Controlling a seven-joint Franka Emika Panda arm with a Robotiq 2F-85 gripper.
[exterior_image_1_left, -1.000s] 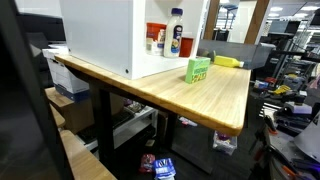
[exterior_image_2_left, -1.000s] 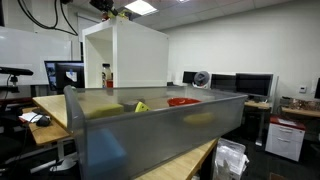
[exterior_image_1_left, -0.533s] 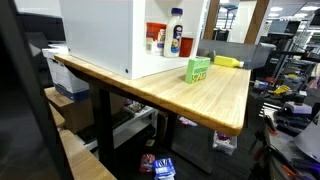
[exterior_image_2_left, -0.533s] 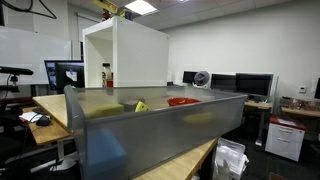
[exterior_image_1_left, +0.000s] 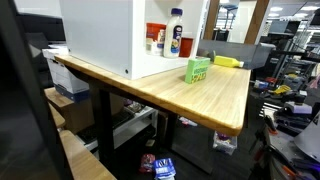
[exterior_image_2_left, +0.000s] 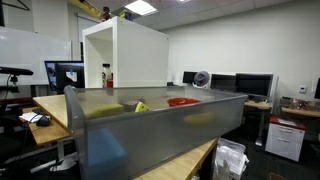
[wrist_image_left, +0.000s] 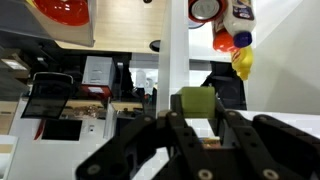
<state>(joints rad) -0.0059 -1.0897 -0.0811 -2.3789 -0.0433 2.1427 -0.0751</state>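
In the wrist view my gripper (wrist_image_left: 197, 118) comes in from the bottom, its dark fingers (wrist_image_left: 172, 128) closed against both sides of an olive-green block (wrist_image_left: 197, 103), which it holds in the air. Beyond it are the white shelf's edge (wrist_image_left: 176, 50), a white bottle with a dark blue cap (wrist_image_left: 232, 18), a yellow object (wrist_image_left: 241, 64) and a red bowl (wrist_image_left: 66, 10). The arm cannot be made out in either exterior view. A bright green box (exterior_image_1_left: 198, 69) stands on the wooden table (exterior_image_1_left: 215, 100) in front of the white shelf unit (exterior_image_1_left: 105, 35).
The tall white shelf unit (exterior_image_2_left: 125, 55) holds a bottle (exterior_image_1_left: 176, 35) and a small red item (exterior_image_1_left: 160, 42). A yellow object (exterior_image_1_left: 228, 61) lies behind the green box. A grey bin (exterior_image_2_left: 150, 135) fills the foreground. Desks, monitors (exterior_image_2_left: 62, 75) and a fan (exterior_image_2_left: 202, 78) surround the table.
A dark part of the arm at the top edge above the shelf has slipped out of an exterior view. The objects on the table have not moved.
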